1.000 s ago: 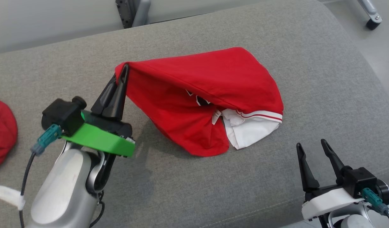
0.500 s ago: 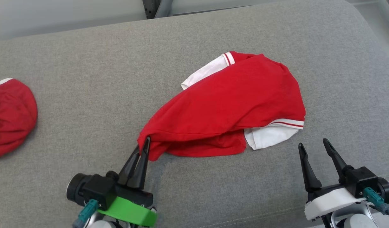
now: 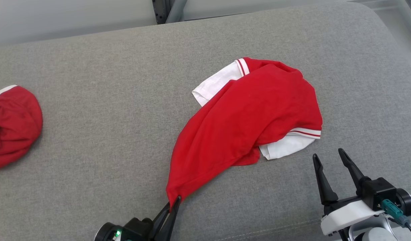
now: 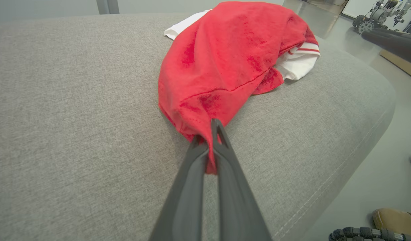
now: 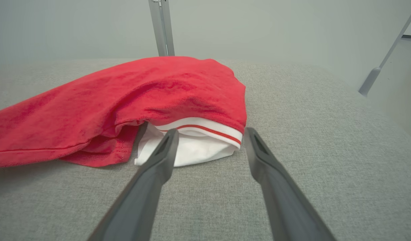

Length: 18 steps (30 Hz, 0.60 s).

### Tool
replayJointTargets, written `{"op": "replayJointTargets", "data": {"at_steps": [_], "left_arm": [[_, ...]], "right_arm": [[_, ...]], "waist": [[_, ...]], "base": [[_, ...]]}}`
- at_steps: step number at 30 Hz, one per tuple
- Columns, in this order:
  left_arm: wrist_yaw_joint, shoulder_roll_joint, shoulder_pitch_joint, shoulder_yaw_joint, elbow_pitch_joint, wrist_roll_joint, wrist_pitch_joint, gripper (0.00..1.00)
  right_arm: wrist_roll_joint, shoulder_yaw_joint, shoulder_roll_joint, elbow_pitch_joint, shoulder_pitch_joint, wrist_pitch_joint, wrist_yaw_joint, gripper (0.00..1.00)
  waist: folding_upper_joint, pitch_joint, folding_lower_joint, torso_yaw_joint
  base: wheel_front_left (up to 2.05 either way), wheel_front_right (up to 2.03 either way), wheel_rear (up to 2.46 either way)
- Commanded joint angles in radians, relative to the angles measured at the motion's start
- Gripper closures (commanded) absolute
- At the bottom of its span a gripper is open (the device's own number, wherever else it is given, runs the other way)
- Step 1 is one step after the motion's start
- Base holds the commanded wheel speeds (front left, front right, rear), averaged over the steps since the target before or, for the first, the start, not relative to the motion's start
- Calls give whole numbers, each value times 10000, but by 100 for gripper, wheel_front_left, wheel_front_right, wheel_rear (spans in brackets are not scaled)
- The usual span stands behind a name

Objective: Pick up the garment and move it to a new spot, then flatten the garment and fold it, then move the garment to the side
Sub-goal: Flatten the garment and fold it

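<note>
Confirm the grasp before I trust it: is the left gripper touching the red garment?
Touching. Left wrist view shows the left gripper shut on the red garment, hem pinched between its fingers.

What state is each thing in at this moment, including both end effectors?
garment: crumpled, not yet folded, lying on the grey cushion, one red corner stretched toward the near edge.
left end effector: shut on the garment's red corner.
right end effector: open, holding nothing, just short of the garment's white sleeve.
second red garment: bunched in a heap at the far left, untouched.
</note>
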Motion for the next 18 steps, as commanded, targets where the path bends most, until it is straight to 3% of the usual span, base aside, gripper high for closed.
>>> {"op": "replayJointTargets", "data": {"at_steps": [1, 3, 6, 8, 10, 14, 18], "left_arm": [[22, 101, -14, 19, 61, -5, -1, 97], [20, 127, -113, -46, 418, -24, -1, 67], [22, 198, -226, -203, 922, -178, -2, 50], [22, 272, -288, -271, 1231, -408, -2, 20], [22, 332, -312, -216, 1453, -681, -2, 0], [22, 479, -184, 628, 1630, -1151, -2, 0], [24, 646, 17, 1689, 1533, -790, -2, 0]], "right_arm": [[-5, 11, -23, 13, 82, -32, -3, 0], [-6, 19, -20, 24, 72, -32, -3, 0], [8, 38, -23, 13, 31, -32, -3, 0], [22, 24, 13, -1, 5, -32, -3, 0], [27, 27, 49, -13, 38, -32, -3, 0], [49, -4, 175, -41, 111, -32, -3, 0], [27, -25, 304, -131, 106, -32, -3, 0]], "waist": [[0, -12, 0, -14], [0, -32, 0, -50], [0, -58, 0, -131], [0, -71, 0, -188], [0, -95, 0, -244], [0, -107, 0, -420], [0, -81, 0, -623]], "base": [[0, 0, 0], [0, 0, 0], [0, 0, 0], [0, 0, 0], [0, 0, 0], [0, 0, 0], [0, 0, 0]]}}
